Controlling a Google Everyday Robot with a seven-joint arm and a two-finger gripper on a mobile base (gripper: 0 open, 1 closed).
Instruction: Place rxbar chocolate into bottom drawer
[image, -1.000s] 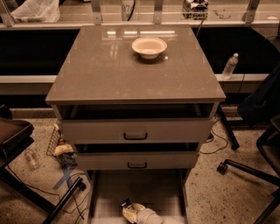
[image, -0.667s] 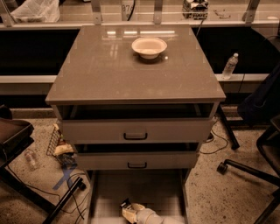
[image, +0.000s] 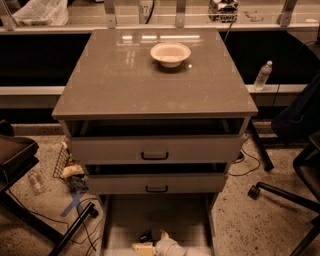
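Gripper is seen at the btm edge of the camera view, low inside the pulled-out bottom drawer, w/ a pale wrist section trailing right and out of frame. Open or shut: open. A small dark shape just beside the gripper's tip, on its upper-left side, is taken to be the rxbar chocolate. It is not gripped but already lying on the drawer floor.

The step is judged to be the placement itself, i.e. the task is near its end: the bar is at the pale floor, approx. mid-width, towards the front. The next move is thought to call for a straight lift clear of the side rails, w/o dragging the bar along.

The arm is reached down into the drawer from the near side; only its end is shown.

Above, the middle drawer and top drawer are set slightly ajar. On the cabinet top a white bowl is set near the back, well apart from the work.
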